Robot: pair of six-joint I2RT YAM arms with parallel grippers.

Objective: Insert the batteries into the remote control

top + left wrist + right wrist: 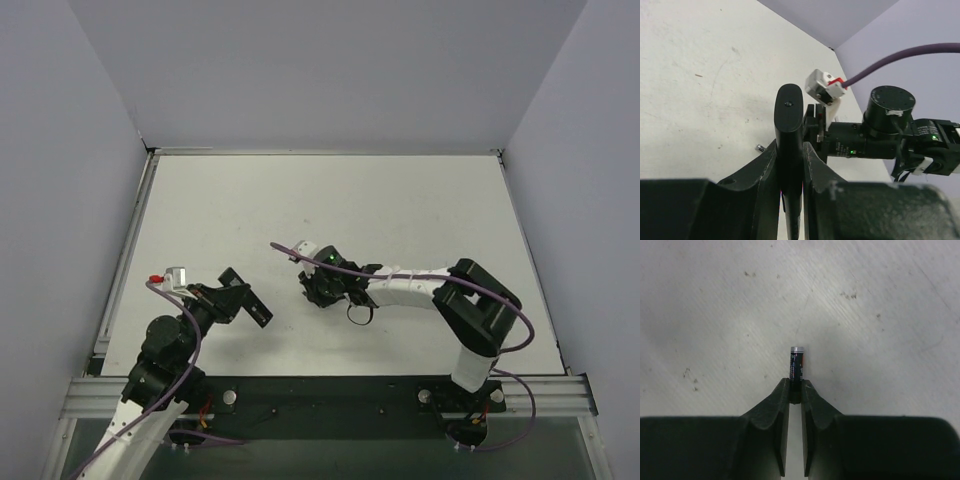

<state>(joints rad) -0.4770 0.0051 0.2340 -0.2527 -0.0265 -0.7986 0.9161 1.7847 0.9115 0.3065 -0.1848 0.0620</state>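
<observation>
Right gripper [795,390] pinches one battery [796,362] by one end, jaws almost together on it. The paler cap points away from the gripper, and the gripped end is hidden from us. Below it we see the bare white table [715,315]; we cannot tell whether the battery touches it.

Left gripper [790,155] is clamped on a black remote control [789,110], which stands up between its jaws. They hide its lower part, and we cannot make out a battery compartment. A tiny pale-tipped object [759,147] seen past the remote is the battery in the right gripper. In the top view we cannot discern the held battery.
</observation>
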